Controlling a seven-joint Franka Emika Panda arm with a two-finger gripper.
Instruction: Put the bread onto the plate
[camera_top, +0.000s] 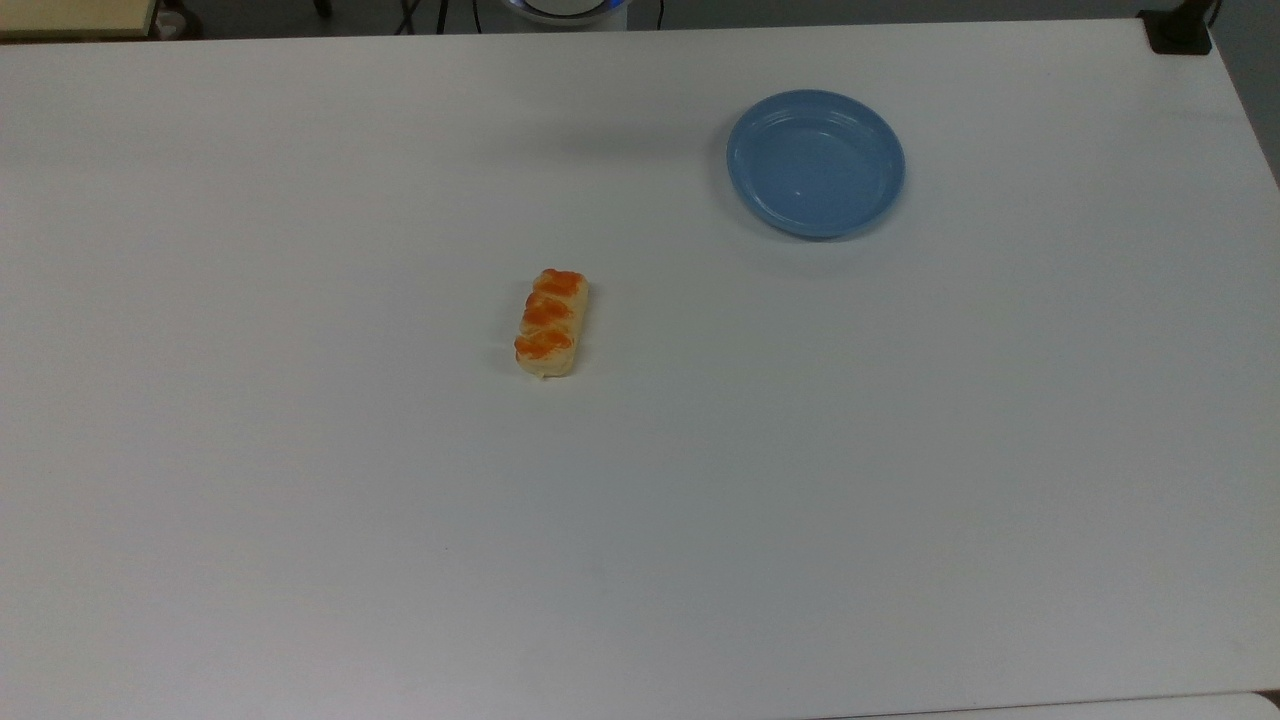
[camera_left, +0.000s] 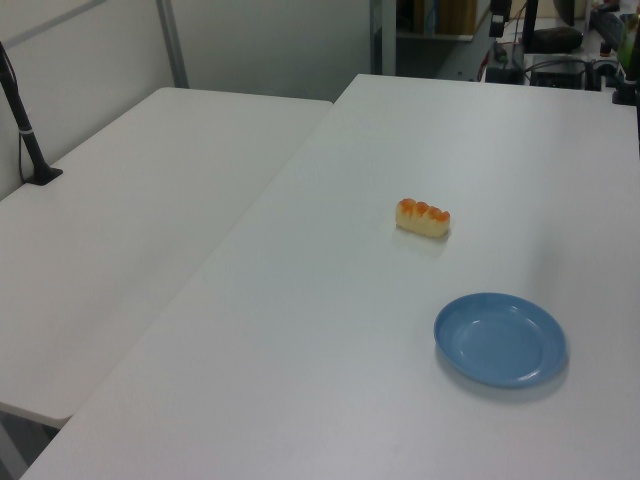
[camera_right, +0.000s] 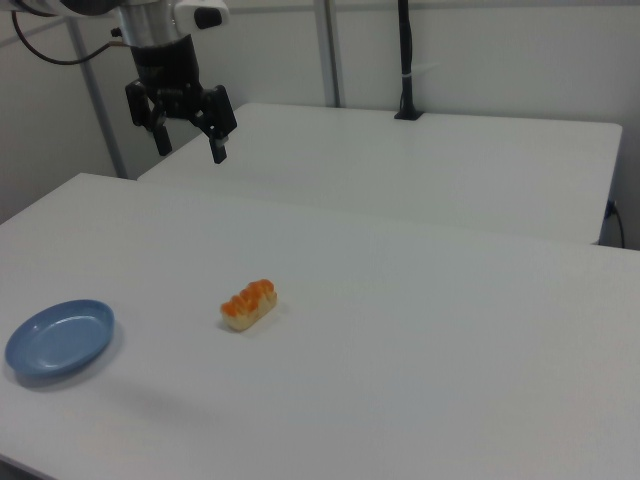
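White arm segment with a dark cable looping off it, black wrist housing below, black two-finger gripper (camera_right: 190, 146) with angular fingers (camera_right: 217, 143), small white block beside the wrist

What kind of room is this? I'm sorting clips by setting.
Likely a robotics lab or office workspace: plain white tables, a robot gripper hanging above them, and cables and equipment at the far end.

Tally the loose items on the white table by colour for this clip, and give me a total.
Pale-yellow with orange-brown glaze: 1, the small oblong bun, lying bare on the table.
Light blue: 1, the round shallow glossy plate, with nothing in it and apart from the bun.
Total: 2.
The black two-finger tool hangs open above the table, holding nothing.
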